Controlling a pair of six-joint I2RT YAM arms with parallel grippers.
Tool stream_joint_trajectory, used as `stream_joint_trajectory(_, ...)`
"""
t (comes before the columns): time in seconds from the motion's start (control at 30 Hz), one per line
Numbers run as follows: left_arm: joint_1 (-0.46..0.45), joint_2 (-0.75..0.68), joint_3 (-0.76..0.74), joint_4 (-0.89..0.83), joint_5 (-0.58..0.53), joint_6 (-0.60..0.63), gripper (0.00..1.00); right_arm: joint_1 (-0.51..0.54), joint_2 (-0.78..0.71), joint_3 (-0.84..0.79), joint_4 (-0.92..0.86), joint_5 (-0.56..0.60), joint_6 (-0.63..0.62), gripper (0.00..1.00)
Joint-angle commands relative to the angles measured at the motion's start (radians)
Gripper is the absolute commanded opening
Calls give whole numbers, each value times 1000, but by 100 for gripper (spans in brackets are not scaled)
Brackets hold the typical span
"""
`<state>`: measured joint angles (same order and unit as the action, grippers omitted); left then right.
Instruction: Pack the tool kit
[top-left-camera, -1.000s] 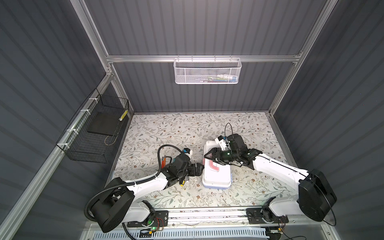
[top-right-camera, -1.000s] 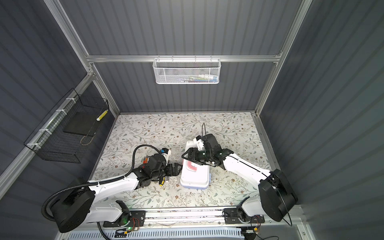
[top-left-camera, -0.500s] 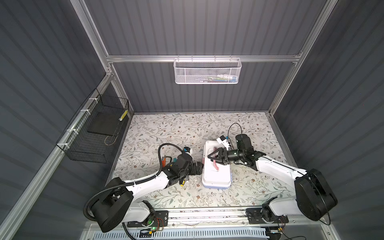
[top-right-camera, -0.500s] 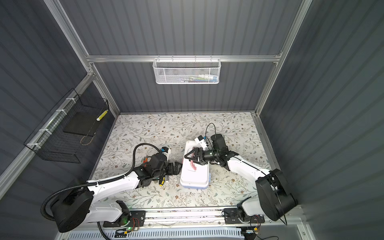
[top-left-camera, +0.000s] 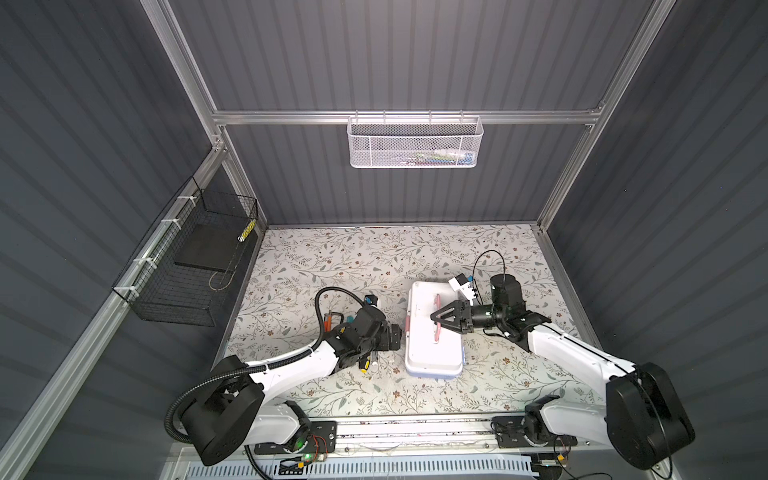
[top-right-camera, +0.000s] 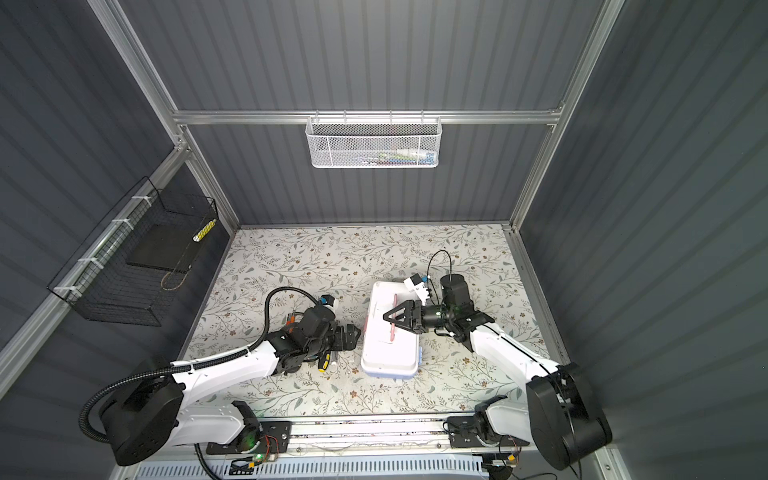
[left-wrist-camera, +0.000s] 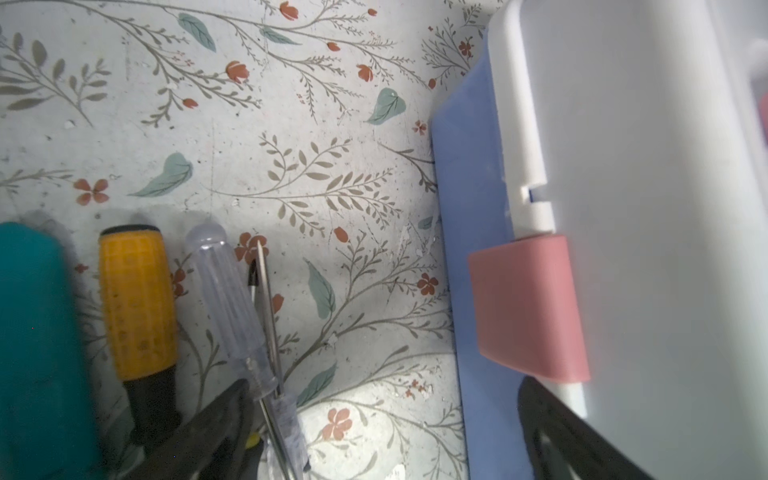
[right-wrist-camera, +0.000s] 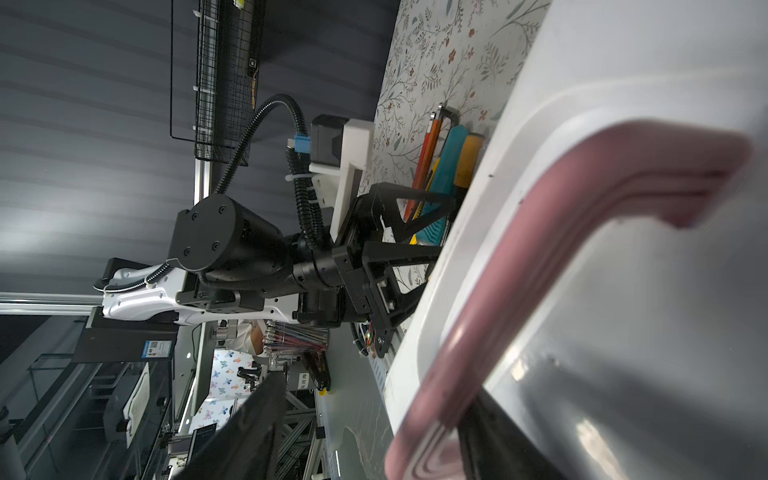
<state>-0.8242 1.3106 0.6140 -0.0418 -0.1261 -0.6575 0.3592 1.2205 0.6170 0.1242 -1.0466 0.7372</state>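
tool kit sits closed on the floral surface, near its front edge, between the two arms; white lid down over the blue body. left jaws: released, spread wide just short of the pink latch on the kit's side, gripping nothing. right jaws: apart, lying over the lid astride the pink handle, not clamped on it. loose on the surface just beside the left jaws: a yellow-handled screwdriver, a clear-handled screwdriver and a teal-handled tool.
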Motion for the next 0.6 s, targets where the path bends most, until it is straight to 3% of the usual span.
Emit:
stream_joint_trajectory(0.0, -5, -27, 36, -57, -30, 25, 100, -7, -56, 42, -191, 79, -142, 67)
stream_joint_trajectory(0.1, -4, -35, 47, -73, -41, 43, 100, -7, -90, 86, -346, 177, -206, 67)
stream_joint_trajectory(0.23, -4, -57, 52, -86, -73, 60, 99, 8, -148, 136, -459, 314, -195, 66)
stream_joint_trajectory(0.33, -4, -85, 47, -106, -116, 63, 99, 58, -169, 210, -620, 507, -176, 66)
stream_joint_trajectory(0.47, -5, -142, 73, -234, -263, 32, 99, 196, -160, 332, -801, 847, -116, 65)
stream_joint_trajectory(0.57, -5, -217, 59, -244, -289, 41, 99, 303, -112, 427, -870, 1004, -74, 65)
